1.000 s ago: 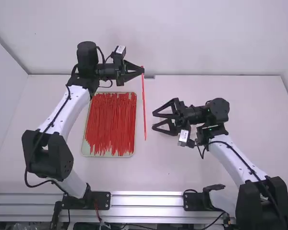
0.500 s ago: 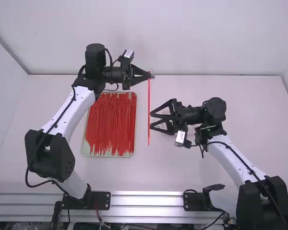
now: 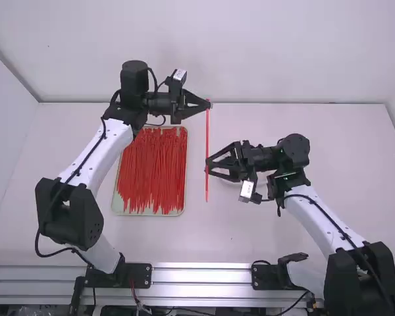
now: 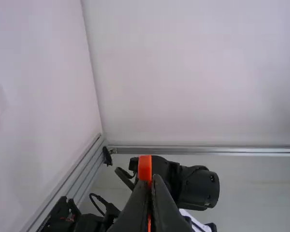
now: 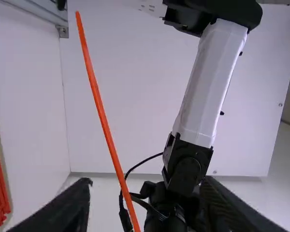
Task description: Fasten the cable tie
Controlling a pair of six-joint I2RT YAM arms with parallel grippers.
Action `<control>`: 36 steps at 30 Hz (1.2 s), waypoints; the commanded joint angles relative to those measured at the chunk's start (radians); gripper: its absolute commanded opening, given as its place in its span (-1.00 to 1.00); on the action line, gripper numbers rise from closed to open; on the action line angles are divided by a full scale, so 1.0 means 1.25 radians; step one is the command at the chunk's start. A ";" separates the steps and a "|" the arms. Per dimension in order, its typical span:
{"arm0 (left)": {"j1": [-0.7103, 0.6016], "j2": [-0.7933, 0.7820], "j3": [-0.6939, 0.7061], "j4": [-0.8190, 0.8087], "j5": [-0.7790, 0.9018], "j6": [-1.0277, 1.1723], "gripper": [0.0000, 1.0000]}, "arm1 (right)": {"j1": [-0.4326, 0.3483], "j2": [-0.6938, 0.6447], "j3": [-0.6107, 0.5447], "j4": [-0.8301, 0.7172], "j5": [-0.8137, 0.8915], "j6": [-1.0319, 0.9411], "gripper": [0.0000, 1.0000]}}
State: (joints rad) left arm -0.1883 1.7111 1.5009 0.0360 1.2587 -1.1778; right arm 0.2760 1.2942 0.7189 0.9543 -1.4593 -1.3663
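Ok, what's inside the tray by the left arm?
Loose red cable ties fill the tray. They cover nearly all its floor, so anything beneath them is hidden.

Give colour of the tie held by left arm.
Red cable tie, clearest in the high view.

Thin red cable tie: smooth plastic, slight sheen
Pale flat tray: smooth, matt
White tabletop: smooth, matt
Silver rail along tabletop's near edge: brushed metal
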 commanded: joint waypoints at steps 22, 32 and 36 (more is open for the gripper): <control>-0.006 -0.001 0.012 0.004 -0.024 0.018 -0.96 | 0.011 0.008 0.016 0.004 -0.009 0.049 -0.58; -0.006 -0.001 0.012 0.004 -0.036 0.018 -0.96 | 0.009 0.008 0.016 0.001 -0.028 0.049 -0.76; -0.007 -0.001 0.012 0.005 -0.036 0.018 -0.96 | 0.009 0.008 0.016 0.002 -0.028 0.049 -1.00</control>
State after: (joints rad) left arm -0.1883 1.7111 1.5009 0.0376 1.2098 -1.1774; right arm 0.2859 1.2949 0.7189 0.9535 -1.4815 -1.3121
